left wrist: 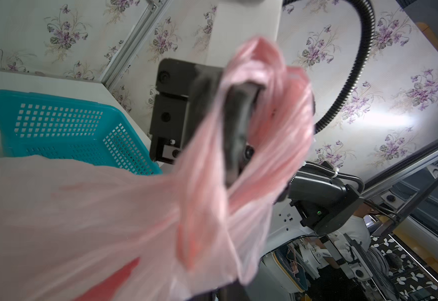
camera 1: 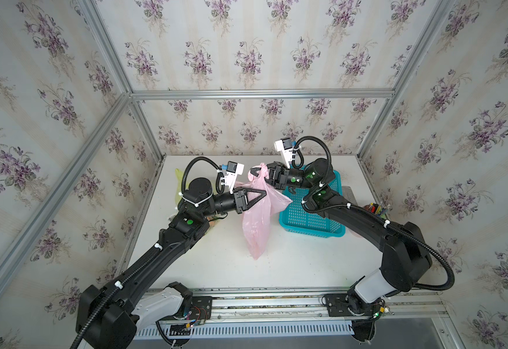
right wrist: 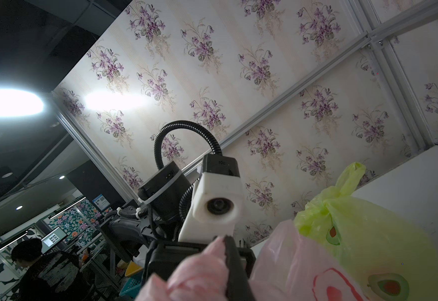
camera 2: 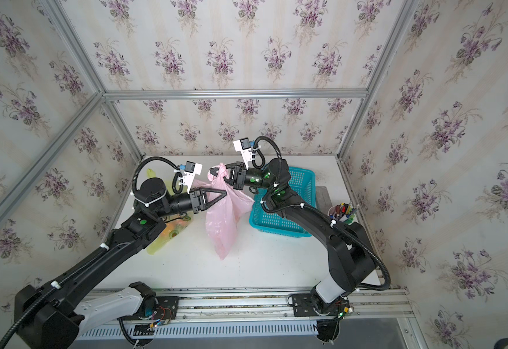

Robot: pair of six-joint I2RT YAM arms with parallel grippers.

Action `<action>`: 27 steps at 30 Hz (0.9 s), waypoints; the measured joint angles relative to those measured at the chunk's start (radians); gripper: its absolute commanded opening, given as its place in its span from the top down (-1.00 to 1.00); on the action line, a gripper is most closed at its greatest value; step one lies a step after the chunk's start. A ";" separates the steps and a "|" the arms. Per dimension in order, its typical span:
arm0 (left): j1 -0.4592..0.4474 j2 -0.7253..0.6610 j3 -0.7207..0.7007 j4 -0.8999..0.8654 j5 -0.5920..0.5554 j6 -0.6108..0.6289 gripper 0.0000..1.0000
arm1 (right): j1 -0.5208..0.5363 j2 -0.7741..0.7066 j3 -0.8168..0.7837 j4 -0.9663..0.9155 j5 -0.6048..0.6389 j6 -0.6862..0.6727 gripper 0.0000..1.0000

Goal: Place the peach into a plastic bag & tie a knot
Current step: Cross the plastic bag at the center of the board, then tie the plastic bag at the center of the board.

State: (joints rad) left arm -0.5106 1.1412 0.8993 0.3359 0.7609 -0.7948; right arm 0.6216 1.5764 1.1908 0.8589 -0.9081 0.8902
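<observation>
Two grippers share one pink plastic bag, which hangs above the white table just beside the teal basket. Whether its lowest tip touches the tabletop cannot be told. The right gripper is clamped shut at the very top, where the bag's gathered mouth is bunched and wound around its fingers; the left wrist view shows the film looped over that black finger. Lower down, the left gripper has its jaws closed on the neck, pinching film from the side.

No peach can be made out through the film. The sagging lower part suggests something sits inside, though the red patches seen up close may only be print on the bag. A yellow-green bag lies on the table beneath the left arm and plays no part here.

Judging by its folds, the bag is thin, limp and very light, and probably slippery between hard fingers. Only its contents would give it any pull. The best hold looks like the roped-up neck, where many layers bunch together; a single sheet would likely slide out or tear. For the knot, each gripper probably needs a firm bite on twisted film, kept apart enough to leave a loop.
</observation>
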 measured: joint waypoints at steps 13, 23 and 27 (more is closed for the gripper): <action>0.023 -0.086 -0.019 0.016 -0.038 0.026 0.56 | 0.000 0.002 0.002 0.002 -0.005 0.005 1.00; 0.083 -0.177 -0.001 -0.030 -0.011 0.027 0.27 | 0.000 0.013 0.010 0.011 -0.019 0.023 1.00; 0.119 -0.192 0.017 -0.032 0.001 0.019 0.09 | 0.000 0.012 0.010 0.011 -0.023 0.026 1.00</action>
State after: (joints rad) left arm -0.3916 0.9493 0.9161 0.3042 0.7620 -0.7757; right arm 0.6216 1.5887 1.2003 0.8703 -0.9314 0.9161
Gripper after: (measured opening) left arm 0.459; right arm 0.066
